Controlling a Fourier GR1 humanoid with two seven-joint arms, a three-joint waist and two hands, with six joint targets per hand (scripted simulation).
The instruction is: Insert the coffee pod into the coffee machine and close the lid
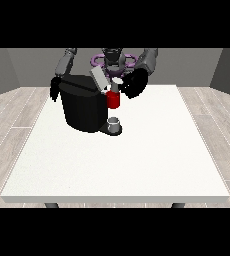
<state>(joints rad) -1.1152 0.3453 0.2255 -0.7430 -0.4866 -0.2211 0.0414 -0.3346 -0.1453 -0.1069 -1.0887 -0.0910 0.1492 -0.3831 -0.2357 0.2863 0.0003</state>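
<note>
Black coffee machine (pixel 83 107) sits far-left, lid (pixel 98 77) up. Coffee pod (pixel 117 82) over the red brew head (pixel 114 99), at the hand at the view's right (pixel 135 83) — grip unclear. Other hand (pixel 54 90) hangs, fingers unreadable. Insertion underway — lid unclosed.

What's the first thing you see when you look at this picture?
A big black coffee machine stands on the white table, close to the robot, with its grey lid tipped up. A bright red part sticks out at its front, above a small grey cup. The hand at the view's right hovers beside the lid, and the hand at the view's left hangs by the machine's other side.
</note>
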